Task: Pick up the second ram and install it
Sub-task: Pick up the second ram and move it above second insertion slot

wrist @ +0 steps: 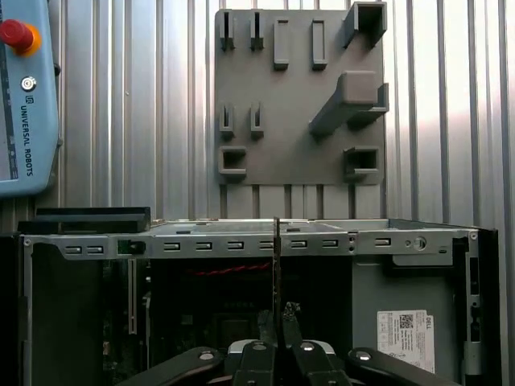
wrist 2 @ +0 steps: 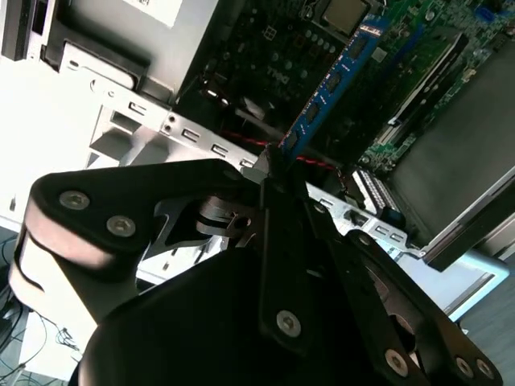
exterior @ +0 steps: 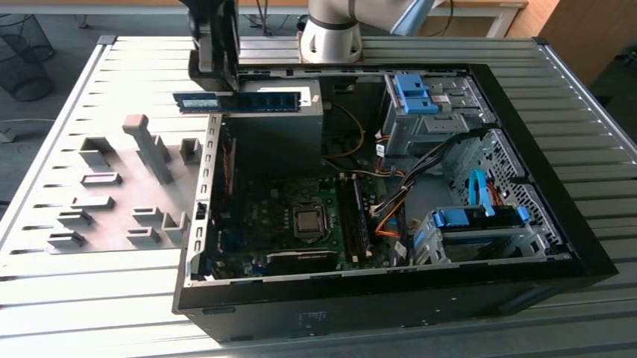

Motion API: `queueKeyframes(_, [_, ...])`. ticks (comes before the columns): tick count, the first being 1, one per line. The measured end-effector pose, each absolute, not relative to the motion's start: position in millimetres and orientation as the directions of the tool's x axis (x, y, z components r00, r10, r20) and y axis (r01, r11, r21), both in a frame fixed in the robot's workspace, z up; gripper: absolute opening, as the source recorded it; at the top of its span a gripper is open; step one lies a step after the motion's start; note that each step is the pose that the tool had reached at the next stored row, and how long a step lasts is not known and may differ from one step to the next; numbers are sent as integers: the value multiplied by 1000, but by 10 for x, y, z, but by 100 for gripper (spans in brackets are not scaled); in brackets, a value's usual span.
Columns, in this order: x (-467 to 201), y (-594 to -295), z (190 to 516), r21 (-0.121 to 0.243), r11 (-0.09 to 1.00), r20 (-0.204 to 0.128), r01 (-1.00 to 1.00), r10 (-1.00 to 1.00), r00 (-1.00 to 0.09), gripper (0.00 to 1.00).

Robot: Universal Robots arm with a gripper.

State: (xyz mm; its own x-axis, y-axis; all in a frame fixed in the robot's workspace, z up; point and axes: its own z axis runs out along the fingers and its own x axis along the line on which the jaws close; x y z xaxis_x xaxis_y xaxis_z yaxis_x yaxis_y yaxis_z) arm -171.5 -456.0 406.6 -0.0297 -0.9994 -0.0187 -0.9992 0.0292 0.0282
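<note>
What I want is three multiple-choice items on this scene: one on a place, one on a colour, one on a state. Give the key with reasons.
1. Where does the grey plate lie?
A. Flat on the table, at the exterior view's left of the case.
B. Inside the case.
C. Standing upright against the case.

2. What colour is the ram?
A. Red.
B. Blue.
C. Yellow.

3. How is the pincer?
A. Open and empty.
B. Shut on a cable.
C. Shut on the ram.

Key:
1 A: the plate lies flat on the slatted table beside the case.
2 B: the board shows blue in the exterior view and in the second wrist view.
3 C: the pincer clamps the ram and holds it in the air over the case's edge.
</note>
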Motion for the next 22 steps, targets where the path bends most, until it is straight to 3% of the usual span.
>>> queueKeyframes(22, [-910,-4560,4026,28,26,-19,-999,-999,-27,14])
